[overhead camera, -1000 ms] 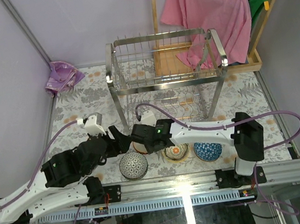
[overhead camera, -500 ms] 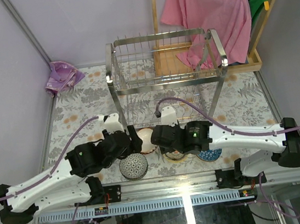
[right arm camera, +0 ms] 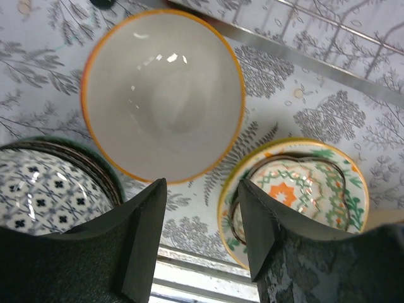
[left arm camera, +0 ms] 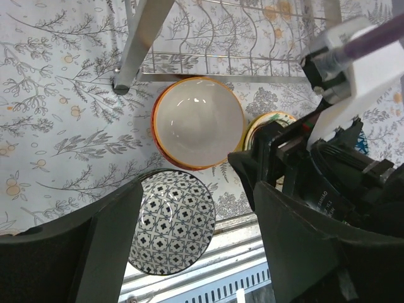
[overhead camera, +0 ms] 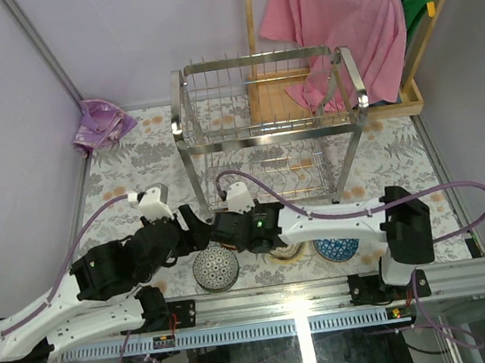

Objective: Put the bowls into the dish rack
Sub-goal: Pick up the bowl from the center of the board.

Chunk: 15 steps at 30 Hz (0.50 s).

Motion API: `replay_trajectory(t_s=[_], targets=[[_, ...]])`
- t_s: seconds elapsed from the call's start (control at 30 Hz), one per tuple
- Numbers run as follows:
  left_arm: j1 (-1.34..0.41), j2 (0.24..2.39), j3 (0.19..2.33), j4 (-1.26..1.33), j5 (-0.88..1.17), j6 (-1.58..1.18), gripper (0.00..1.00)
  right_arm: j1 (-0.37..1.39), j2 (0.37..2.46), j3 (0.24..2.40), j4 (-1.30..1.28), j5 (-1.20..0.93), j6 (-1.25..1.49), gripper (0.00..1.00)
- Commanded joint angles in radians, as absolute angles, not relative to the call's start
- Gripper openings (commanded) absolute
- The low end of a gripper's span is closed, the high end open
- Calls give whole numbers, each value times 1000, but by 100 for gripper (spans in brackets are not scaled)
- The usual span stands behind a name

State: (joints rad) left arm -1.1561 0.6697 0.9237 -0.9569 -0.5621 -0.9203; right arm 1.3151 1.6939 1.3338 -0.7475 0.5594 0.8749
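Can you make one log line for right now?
left hand: open, empty | right hand: open, over white orange-rimmed bowl | steel wire dish rack: empty

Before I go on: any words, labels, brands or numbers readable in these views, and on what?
Readable text: none in any view.
Small coloured mark on the front rail: too small to tell whether it is text.
White bowl, black-and-white bowl, green-and-orange bowl: patterns only, no lettering.
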Motion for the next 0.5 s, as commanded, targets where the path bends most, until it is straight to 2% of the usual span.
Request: replay_trajectory(t_s=[0.0, 0.47], targets=[[-1160, 661, 933, -1011, -587, -946, 71, 1302, 1749, 1435, -719, 613, 856, 57], [-1159, 628, 925, -1035, -593, -948, 71, 1289, 1839, 1480, -837, 701, 894, 54]])
